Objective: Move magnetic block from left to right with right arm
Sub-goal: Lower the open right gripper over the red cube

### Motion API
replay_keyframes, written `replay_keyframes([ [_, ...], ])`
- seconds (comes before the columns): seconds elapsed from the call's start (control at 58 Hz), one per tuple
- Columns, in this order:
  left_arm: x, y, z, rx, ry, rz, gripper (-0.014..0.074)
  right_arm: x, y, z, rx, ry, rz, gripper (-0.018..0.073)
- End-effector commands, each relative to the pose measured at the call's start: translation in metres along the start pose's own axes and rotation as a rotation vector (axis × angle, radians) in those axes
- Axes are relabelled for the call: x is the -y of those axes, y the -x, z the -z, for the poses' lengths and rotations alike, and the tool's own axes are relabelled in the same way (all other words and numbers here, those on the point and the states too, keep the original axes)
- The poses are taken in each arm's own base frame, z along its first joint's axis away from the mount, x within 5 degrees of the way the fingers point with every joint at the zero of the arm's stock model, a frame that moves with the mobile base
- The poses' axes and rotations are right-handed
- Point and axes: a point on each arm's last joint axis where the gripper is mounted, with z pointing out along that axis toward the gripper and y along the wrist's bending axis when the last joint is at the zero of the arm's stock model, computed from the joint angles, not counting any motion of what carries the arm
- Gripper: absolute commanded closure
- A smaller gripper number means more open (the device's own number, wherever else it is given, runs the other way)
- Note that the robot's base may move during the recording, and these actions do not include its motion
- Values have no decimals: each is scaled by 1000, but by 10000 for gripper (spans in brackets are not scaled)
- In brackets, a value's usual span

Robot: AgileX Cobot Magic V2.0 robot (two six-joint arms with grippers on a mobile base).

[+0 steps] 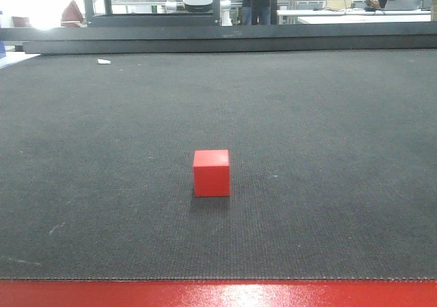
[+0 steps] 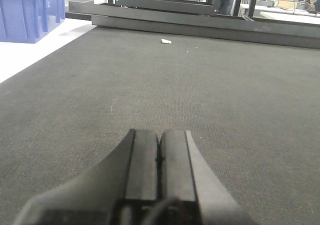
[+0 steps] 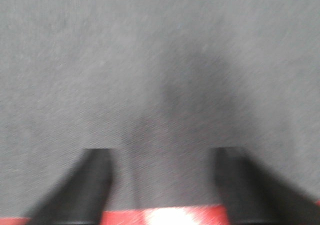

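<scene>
Your small bright-red matte cube [image 1: 212,173] sits mid-front on the dark grey woven desk [image 1: 328,116]. Right jaws gape empty; the cube is outside their camera, bearing unclear. Left jaws pressed together.

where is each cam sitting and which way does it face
Front: low at the near edge, facing across the mat at the red block; no robot parts.
Left wrist: low, facing forward over the shut left tool.
Right wrist: blurred, angled down past the open right tool.
Front and left wrist both show the white scrap.
</scene>
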Motion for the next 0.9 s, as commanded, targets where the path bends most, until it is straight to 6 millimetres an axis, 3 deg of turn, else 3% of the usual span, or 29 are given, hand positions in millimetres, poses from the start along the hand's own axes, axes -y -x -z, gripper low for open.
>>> replay_keyframes([
  [0.0,0,5,1,87,-6,7,713,-15,18,4,-14,0,-2,-69],
  [0.276,0,5,1,87,-6,7,713,-74,34,-21,-265,-43,94,-63],
  [0.569,0,5,1,87,-6,7,713,-141,47,-38,-324,-43,39,-63],
  [0.879,0,5,1,87,-6,7,713,-207,58,-55,-357,-29,124,-63],
])
